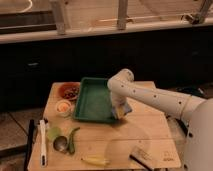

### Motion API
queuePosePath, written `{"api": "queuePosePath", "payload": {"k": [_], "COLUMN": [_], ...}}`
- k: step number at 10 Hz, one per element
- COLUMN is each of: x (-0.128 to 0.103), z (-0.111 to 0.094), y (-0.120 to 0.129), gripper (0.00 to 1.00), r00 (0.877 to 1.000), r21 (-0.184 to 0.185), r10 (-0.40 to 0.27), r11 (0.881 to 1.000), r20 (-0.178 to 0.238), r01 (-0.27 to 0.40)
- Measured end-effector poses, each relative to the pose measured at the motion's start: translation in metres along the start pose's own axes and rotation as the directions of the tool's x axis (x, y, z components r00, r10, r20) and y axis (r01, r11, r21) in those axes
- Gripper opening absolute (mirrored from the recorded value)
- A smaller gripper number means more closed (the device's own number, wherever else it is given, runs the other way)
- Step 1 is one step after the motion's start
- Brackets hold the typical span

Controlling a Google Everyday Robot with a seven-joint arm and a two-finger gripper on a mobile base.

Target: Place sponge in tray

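The green tray (90, 102) lies at the back middle of the wooden table (150, 135). My gripper (119, 113) hangs at the tray's front right corner, over its rim, with the white arm reaching in from the right. The blue-grey sponge (127, 108) shows at the gripper's right side, held in the fingers just above the table and outside the tray's basin. Most of the sponge is hidden by the gripper.
An orange-red bowl (70, 91) and a small white cup (63, 107) stand left of the tray. A white utensil (42, 145), a metal spoon (60, 144) and a green vegetable (73, 140) lie front left. A banana (96, 161) and a beige flat item (140, 157) lie at the front.
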Motion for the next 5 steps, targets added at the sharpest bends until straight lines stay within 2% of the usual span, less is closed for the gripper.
{"api": "queuePosePath", "payload": {"k": [2,5], "x": [-0.001,-0.006], "z": [-0.002,-0.028], "y": [0.0,-0.005], "gripper": [0.0,0.0], "r00": [1.0,1.0], "r21": [0.002,0.024], "r10": [-0.003,-0.023], "r11": [1.0,0.999], "r20": [-0.002,-0.021], "r01": [0.003,0.024]}}
